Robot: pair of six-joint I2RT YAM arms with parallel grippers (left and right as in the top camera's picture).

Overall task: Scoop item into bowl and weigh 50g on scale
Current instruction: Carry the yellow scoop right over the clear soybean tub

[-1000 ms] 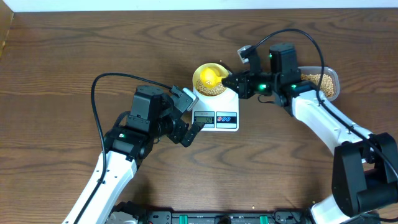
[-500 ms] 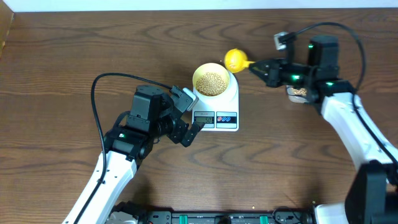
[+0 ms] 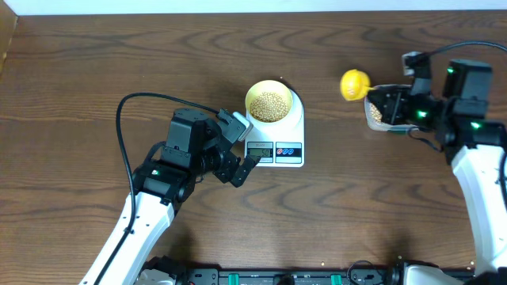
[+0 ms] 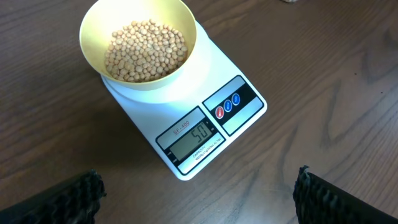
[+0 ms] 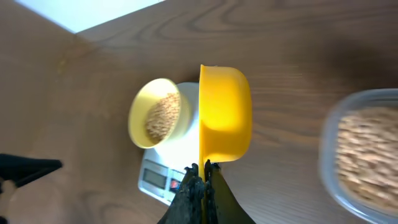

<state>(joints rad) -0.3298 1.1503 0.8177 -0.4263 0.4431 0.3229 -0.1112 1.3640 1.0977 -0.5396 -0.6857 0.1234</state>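
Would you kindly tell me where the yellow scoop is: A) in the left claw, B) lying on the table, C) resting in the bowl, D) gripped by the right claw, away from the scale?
D: the right claw is shut on the yellow scoop, near the tub.

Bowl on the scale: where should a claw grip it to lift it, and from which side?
Probably the rim of the bowl, pinched from above, one finger inside: the walls flare, and the beans lie low, leaving bare wall. Come from the side of the open left claw, which is nearer.
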